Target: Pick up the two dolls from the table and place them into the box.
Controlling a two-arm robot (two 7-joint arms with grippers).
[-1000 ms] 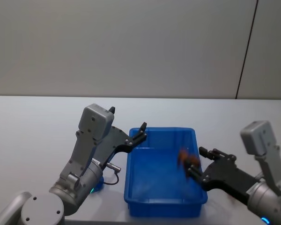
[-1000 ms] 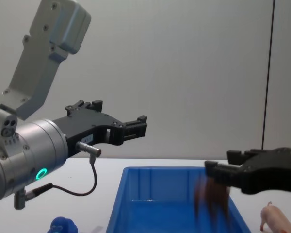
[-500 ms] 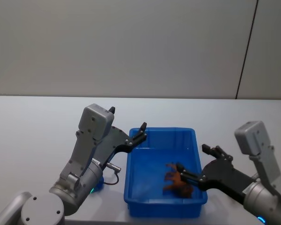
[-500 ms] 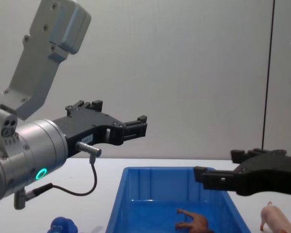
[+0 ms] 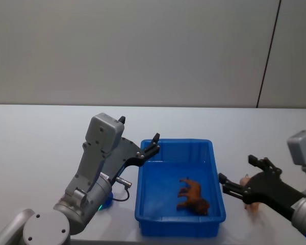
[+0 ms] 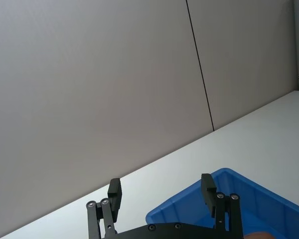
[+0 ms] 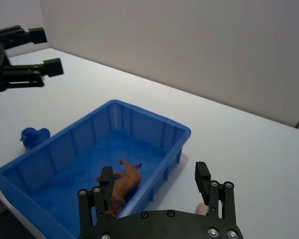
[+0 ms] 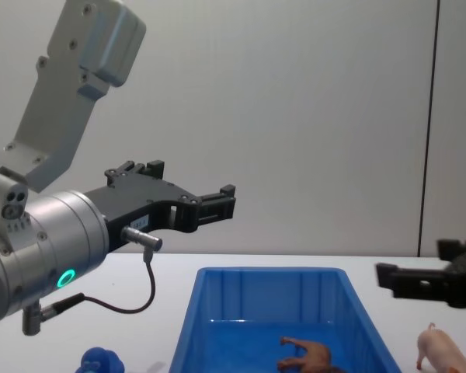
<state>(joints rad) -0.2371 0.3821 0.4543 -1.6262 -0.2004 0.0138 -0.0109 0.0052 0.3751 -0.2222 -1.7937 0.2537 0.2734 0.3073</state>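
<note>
Nearest us, a small blue knobbly toy figure [image 8: 101, 362] sits on the pale grey desk [image 5: 35, 138] under the left arm, left of the large bright blue plastic box [image 5: 176, 141]. Inside the box, a brown four-legged toy animal [image 5: 193, 195] lies on its side on the floor, toward the right wall. Just right of the box a pink toy pig [image 8: 440, 350] stands on the desk, and the right gripper [image 5: 237, 170] hangs above it, fingers spread and empty. Farther off, the left gripper [image 5: 154, 143] hovers over the box's far left corner, also spread. Half a second back we saw the right gripper over the box's right rim. It is now past that rim, and the left arm and the brown animal have not shifted.
</note>
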